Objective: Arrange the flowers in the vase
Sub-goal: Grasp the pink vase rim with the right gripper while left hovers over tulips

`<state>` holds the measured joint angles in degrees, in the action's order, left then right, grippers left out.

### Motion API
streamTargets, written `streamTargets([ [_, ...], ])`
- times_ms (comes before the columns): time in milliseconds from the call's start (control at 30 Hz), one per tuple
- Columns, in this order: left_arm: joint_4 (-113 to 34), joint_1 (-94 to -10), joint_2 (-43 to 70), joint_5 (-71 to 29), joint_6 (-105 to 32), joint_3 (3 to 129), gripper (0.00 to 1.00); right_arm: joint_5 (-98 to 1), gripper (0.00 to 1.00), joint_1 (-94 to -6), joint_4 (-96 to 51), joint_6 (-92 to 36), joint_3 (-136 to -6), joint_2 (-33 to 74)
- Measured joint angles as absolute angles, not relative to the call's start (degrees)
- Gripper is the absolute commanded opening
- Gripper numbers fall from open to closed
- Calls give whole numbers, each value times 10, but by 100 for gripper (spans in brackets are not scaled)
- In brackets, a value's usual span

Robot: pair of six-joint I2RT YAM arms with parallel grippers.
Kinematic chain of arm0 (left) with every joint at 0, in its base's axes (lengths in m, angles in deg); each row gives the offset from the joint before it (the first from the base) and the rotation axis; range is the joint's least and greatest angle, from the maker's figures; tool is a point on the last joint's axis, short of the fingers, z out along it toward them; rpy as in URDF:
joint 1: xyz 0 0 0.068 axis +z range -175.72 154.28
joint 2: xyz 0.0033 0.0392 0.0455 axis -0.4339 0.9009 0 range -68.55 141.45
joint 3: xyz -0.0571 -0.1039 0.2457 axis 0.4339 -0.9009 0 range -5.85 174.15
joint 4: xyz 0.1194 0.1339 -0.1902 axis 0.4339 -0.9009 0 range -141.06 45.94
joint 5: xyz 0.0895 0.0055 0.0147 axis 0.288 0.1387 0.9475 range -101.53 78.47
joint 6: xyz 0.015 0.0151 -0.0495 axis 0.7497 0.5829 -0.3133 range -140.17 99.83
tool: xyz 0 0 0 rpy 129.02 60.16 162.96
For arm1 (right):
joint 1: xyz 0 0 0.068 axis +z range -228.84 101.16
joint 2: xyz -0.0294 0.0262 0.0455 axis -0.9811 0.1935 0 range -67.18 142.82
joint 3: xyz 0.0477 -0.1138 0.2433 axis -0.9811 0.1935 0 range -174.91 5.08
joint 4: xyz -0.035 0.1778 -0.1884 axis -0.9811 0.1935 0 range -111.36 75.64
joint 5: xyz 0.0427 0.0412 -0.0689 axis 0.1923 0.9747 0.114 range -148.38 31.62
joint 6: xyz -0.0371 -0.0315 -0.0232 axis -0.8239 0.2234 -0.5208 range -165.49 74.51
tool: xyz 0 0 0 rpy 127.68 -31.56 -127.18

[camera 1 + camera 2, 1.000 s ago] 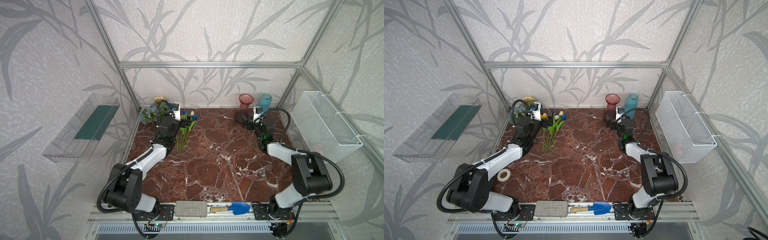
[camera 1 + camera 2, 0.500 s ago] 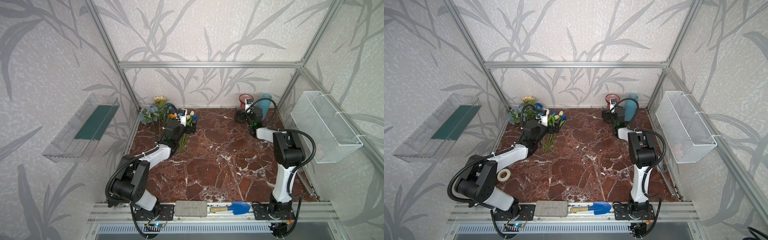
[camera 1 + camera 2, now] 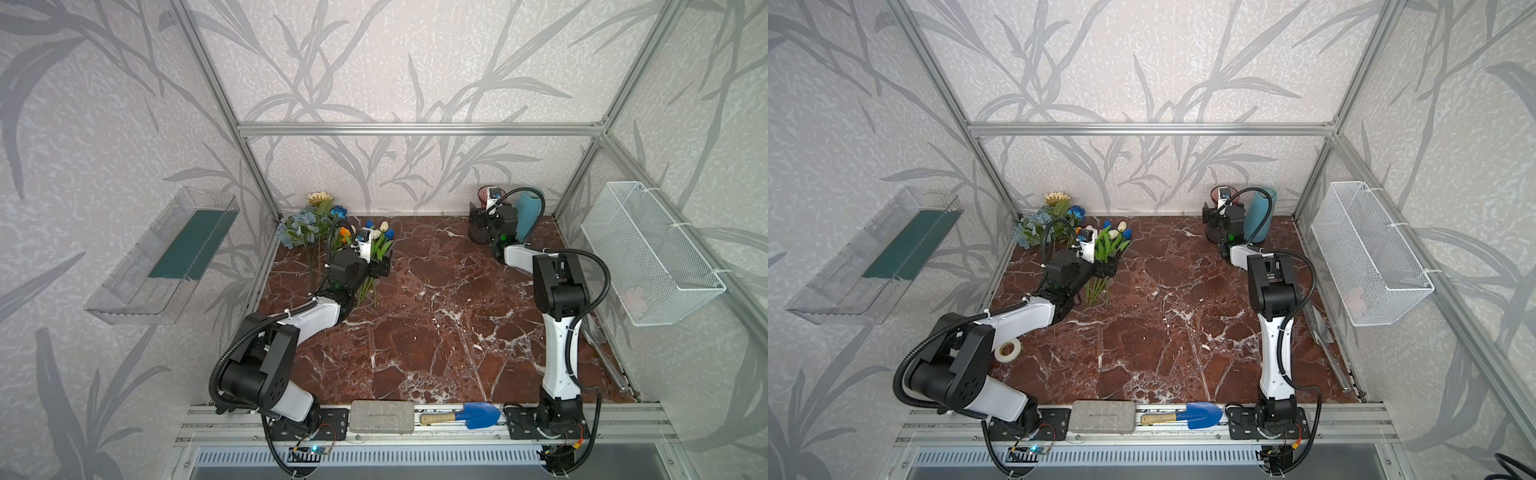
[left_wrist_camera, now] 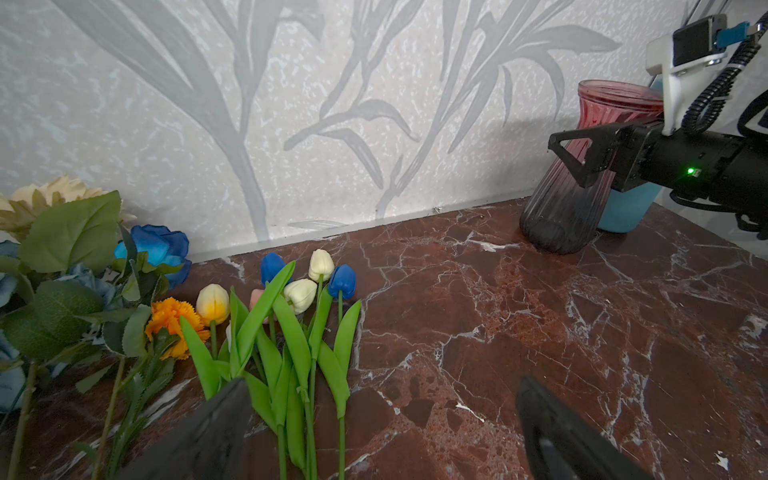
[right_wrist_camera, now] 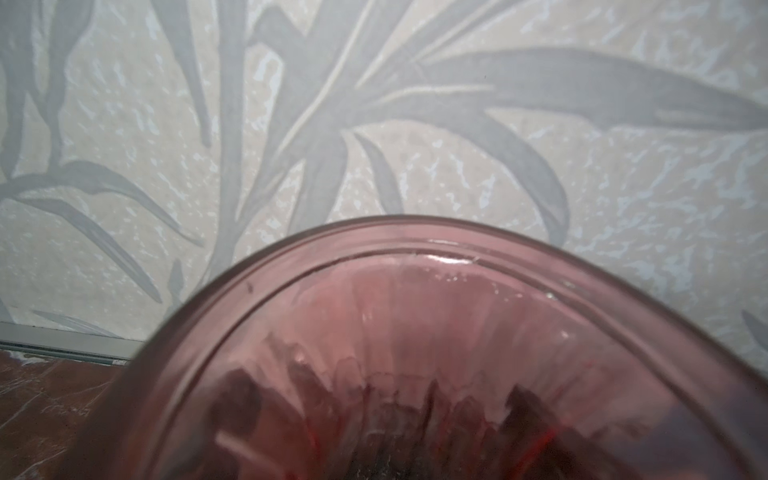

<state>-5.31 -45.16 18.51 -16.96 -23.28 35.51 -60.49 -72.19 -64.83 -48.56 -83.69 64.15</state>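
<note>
A bunch of small blue, white and yellow tulips lies on the marble floor near the back left. Beside it in the corner are the larger flowers: dusty-blue roses, a deep-blue rose, a cream daisy and an orange bloom. My left gripper is open high over the tulip stems, which lie by one finger. The pink ribbed glass vase stands at the back right. My right gripper is open with its jaws either side of the vase; one finger crosses its front.
A light-blue vase stands just right of the pink one, against my right wrist. A white wire basket hangs on the right wall, a clear tray on the left. A tape roll lies front left; a grey block and a blue trowel sit on the front rail.
My right arm has stretched toward the back and brought its open gripper around the pink vase. The left gripper has come down, over the tulip stems.
</note>
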Motion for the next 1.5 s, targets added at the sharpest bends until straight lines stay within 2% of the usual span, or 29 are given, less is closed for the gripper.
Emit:
streamTargets([
  [133,-47,-452,181,-170,-233,349,99,-607,96,-723,-654,-486,-859,663],
  [333,-45,-452,172,-170,-233,349,99,-596,79,-724,-657,-498,-895,686],
  [667,-47,-452,141,-160,-232,332,99,-569,59,-728,-692,-506,-882,693],
  [1000,-53,-452,111,-146,-232,321,99,-535,38,-729,-747,-511,-823,671],
  [1167,-56,-452,90,-137,-232,312,99,-513,31,-730,-764,-513,-773,641],
  [1333,-58,-452,79,-126,-231,295,99,-496,28,-728,-771,-513,-714,603],
  [1433,-59,-452,74,-120,-225,276,99,-484,20,-726,-780,-510,-667,572],
  [1500,-60,-452,70,-115,-222,265,99,-480,19,-722,-782,-510,-634,549],
])
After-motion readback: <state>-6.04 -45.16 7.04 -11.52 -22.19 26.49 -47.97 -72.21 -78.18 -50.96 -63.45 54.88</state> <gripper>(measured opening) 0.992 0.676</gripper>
